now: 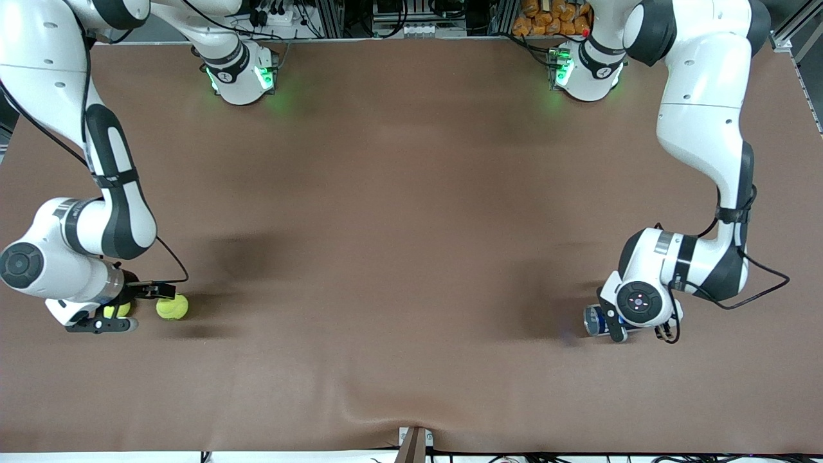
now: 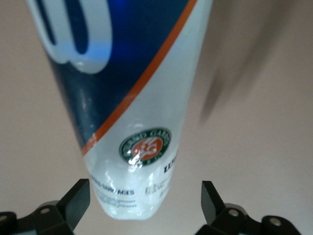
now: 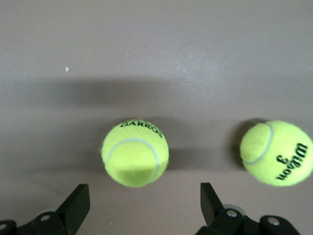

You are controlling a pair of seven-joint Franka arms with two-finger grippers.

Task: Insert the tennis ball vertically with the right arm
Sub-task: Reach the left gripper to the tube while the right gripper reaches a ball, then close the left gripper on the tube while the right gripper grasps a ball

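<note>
Here, right tool [image 3: 142,205] down low at the right arm's end of the table [image 1: 398,212], jaws spread wide and holding nothing, lined up on either side of 1 tennis ball [image 3: 135,152] without touching it. Second ball [image 3: 277,152] just beside the first, away from the table's middle, outside the jaws. Both balls resting on the table, apart from each other.

Left tool [image 2: 145,205] low at the left arm's end, jaws equally wide, empty, straddling the clear end of a tennis ball can [image 2: 132,107] lying on its side; no contact visible between fingers and can.

Progress, judged from this: very early. No ball lifted, no can gripped or stood up, nothing inserted. Left to do: close on the ball, probably get the can held with its mouth upward, carry the ball over and drop it in from above.

Differences between views: front view gives the whole layout, with balls [image 1: 172,307] and can [image 1: 596,319] well apart at the 2 ends of the table, but hides part of the second ball under the right wrist and most of the can under the left one. Right wrist view alone confirms the open gap around the ball. Left wrist view alone shows the can's blue-and-orange label and round logo. Can's mouth not seen in any view.
</note>
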